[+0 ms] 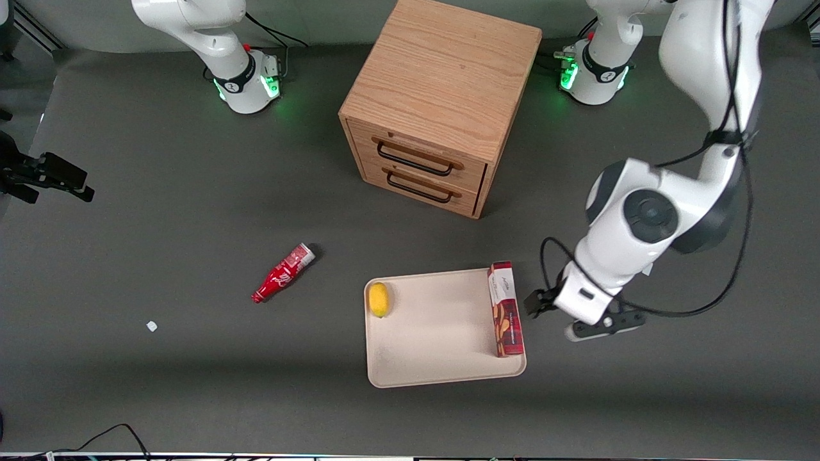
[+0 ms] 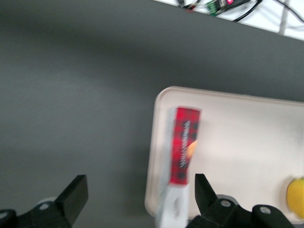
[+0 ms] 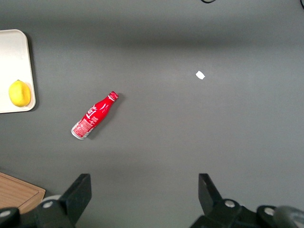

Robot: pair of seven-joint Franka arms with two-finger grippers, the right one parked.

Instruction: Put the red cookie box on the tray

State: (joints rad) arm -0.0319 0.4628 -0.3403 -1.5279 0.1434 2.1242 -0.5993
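Tray (image 1: 442,358): flat beige, nearest the front camera of the main items; its long rim runs close to that camera, with bare table (image 1: 192,397) in front of it.

Red cookie box (image 1: 505,309): lies lengthwise along the tray's edge at the working arm's end, white panel farther from the camera. Its white end reaches to, or slightly over, the tray's rim, while the rest rests inside the rim. Judged placed, though close to the edge.

Lemon (image 1: 379,299): on the tray at the edge toward the parked arm, well apart from the box.

Gripper (image 1: 544,301): just beside the box, off the tray on the working arm's side; in the wrist view its fingers (image 2: 76,192) stand wide apart with nothing between them, the box lying below and clear of them.

Step in hand, by judgement: release and retreat. Best done by simply swinging on away, the hand being already high enough that no finger clips the box and tips it over the rim.

Open room: bare table beside the gripper toward the working arm's end.

Red bottle (image 1: 282,273): on its side, toward the parked arm.

Wooden drawer cabinet (image 1: 442,102): farthest, well apart.
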